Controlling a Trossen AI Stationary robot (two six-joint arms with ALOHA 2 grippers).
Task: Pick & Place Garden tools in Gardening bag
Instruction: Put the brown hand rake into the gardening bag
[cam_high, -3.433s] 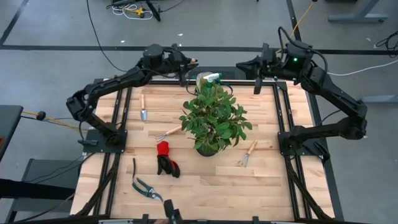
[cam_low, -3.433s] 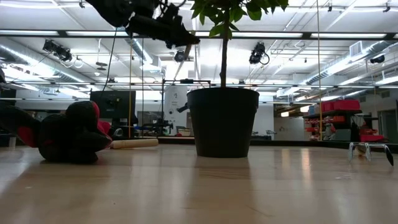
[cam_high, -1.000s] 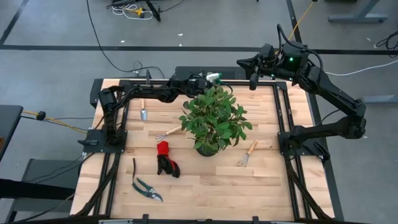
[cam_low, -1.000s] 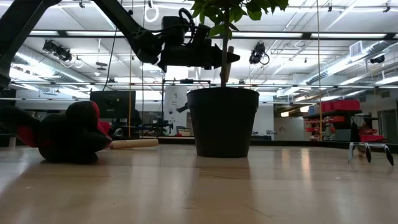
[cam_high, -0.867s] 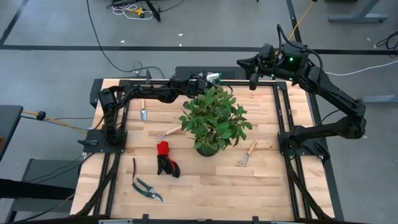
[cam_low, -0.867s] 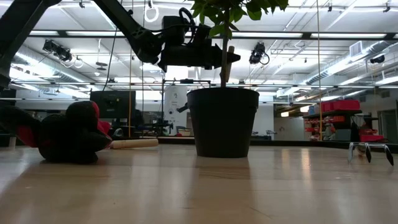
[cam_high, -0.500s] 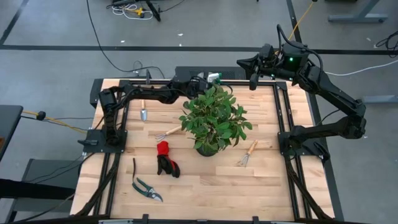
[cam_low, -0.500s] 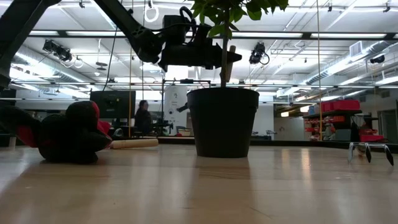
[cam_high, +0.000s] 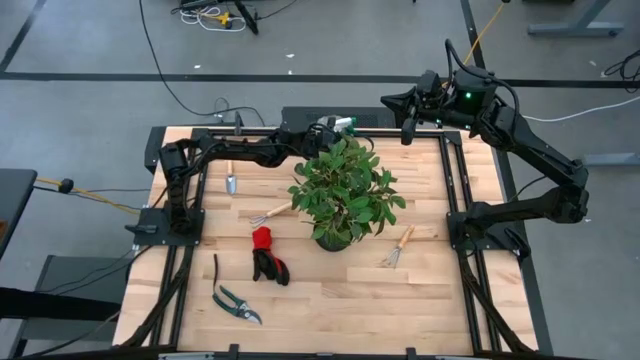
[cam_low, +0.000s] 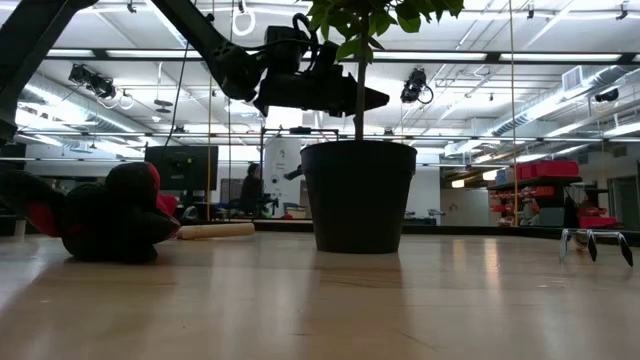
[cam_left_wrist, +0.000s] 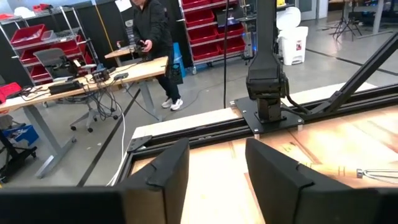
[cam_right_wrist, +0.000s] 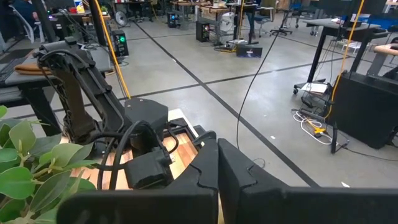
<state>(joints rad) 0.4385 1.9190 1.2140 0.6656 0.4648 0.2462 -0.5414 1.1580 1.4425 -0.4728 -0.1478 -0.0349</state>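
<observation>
My left gripper (cam_high: 326, 129) (cam_low: 372, 98) (cam_left_wrist: 216, 177) hangs level over the table's far middle, behind the potted plant (cam_high: 344, 192). It is open, with nothing between its fingers. A green-and-white spray bottle top (cam_high: 345, 122) shows just beyond it. The gardening bag is hidden by the gripper and the leaves. A trowel (cam_high: 230, 176), a hand rake (cam_high: 270, 212), red-and-black gloves (cam_high: 266, 255) (cam_low: 110, 215), pruning shears (cam_high: 235, 300) and another hand rake (cam_high: 398, 247) lie flat on the table. My right gripper (cam_high: 406, 124) (cam_right_wrist: 217, 180) waits shut, high over the far right.
The plant's dark pot (cam_low: 358, 195) stands mid-table, and its foliage spreads just above my left gripper. Black frame rails (cam_high: 190, 200) run along both sides. A person (cam_left_wrist: 155, 43) moves in the room beyond the table.
My left gripper has moved across and down, and has opened. In the low view, a pale upright piece that stood between its fingertips no longer shows there.
</observation>
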